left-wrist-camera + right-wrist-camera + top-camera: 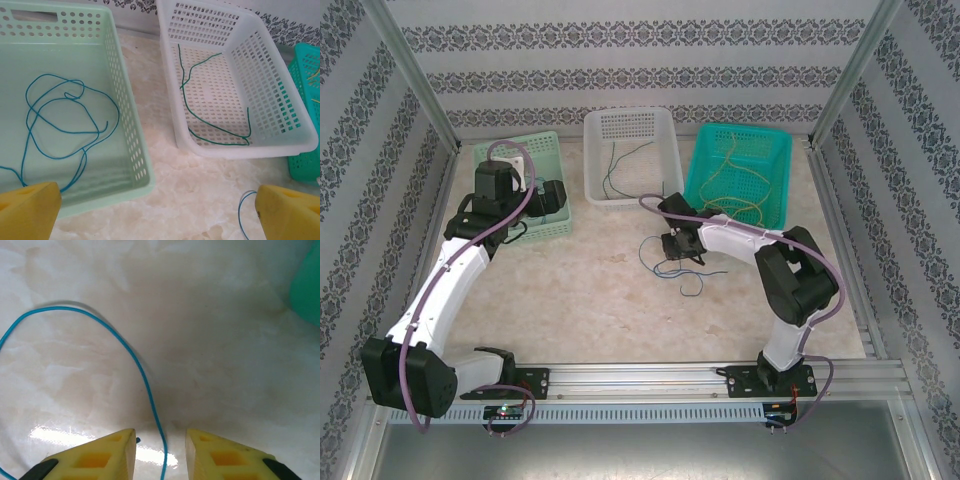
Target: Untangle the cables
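Top view: a white perforated plastic basket (pixel 620 199) sits mid-surface. The teal basket (pixel 770 170) to its right holds a yellow wire (pixel 725 182). In front of it a loose blue wire (pixel 646 252) lies under my right hand (pixel 672 250).

Left wrist: my left hand (pixel 159 212) is spread wide. The pale green basket (pixel 130 125) left of the white one holds a looped blue wire (pixel 118 114), and the white one holds a green wire (pixel 183 75).

Right wrist: the fingers are narrowly apart, with the loose wire between them, unpinched.

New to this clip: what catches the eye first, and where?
Three baskets line the far edge: pale green basket left, white basket middle, teal basket right, each holding a loose thin cable. Nearer, the right gripper hangs low over the table, its open yellow fingers straddling a blue cable.
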### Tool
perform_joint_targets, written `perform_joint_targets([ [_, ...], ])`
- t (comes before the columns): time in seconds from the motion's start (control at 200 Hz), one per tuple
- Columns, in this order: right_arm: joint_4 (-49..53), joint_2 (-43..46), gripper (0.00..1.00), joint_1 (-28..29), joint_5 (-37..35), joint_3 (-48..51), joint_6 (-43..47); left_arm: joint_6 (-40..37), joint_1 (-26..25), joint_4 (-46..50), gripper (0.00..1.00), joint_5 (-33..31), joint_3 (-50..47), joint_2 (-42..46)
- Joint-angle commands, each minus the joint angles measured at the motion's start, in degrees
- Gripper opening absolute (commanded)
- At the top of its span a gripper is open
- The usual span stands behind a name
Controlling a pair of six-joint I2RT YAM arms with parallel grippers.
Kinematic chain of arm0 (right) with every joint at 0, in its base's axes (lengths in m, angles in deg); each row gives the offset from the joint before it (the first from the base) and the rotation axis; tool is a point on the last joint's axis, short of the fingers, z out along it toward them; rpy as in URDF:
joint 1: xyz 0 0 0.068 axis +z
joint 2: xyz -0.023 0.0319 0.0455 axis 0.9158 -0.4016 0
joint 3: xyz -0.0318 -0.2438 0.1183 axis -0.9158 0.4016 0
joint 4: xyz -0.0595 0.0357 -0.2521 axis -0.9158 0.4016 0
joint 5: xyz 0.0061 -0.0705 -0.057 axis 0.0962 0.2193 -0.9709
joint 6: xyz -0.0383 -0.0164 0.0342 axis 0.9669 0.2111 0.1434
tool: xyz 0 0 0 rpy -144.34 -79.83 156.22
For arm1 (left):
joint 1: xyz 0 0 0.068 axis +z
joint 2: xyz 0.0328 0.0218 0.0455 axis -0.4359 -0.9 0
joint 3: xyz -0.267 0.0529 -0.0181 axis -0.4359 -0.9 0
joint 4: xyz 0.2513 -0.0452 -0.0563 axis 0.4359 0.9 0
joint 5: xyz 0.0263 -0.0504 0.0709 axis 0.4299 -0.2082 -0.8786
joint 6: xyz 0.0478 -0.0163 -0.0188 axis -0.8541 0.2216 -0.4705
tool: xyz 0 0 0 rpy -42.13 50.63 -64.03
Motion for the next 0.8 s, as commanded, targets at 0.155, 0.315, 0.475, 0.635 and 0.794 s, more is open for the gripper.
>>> perform_joint_targets([
  [0.155,5.0,2.5,0.35,1.0,-5.3,1.4,-1.1,-0.1,-2.8,-0.8,1.0,-1.9,-0.8,1.3],
  [0.315,5.1,6.6,0.36,0.9,-5.9,1.3,-1.7,-2.1,-6.4,-0.8,1.0,-3.1,-2.0,1.4],
  [0.475,4.1,10.1,0.38,0.7,-5.1,1.8,-3.2,-5.0,-14.2,0.2,0.91,-1.9,-3.0,-2.1],
  [0.635,2.4,15.2,0.4,0.7,-5.4,4.4,-4.9,-2.8,-23.4,1.2,0.87,-1.8,-2.6,-8.8],
  [0.794,-0.4,20.5,0.43,-1.0,-4.6,8.4,-6.2,-4.7,-29.6,1.8,0.87,-2.9,3.7,-20.1],
])
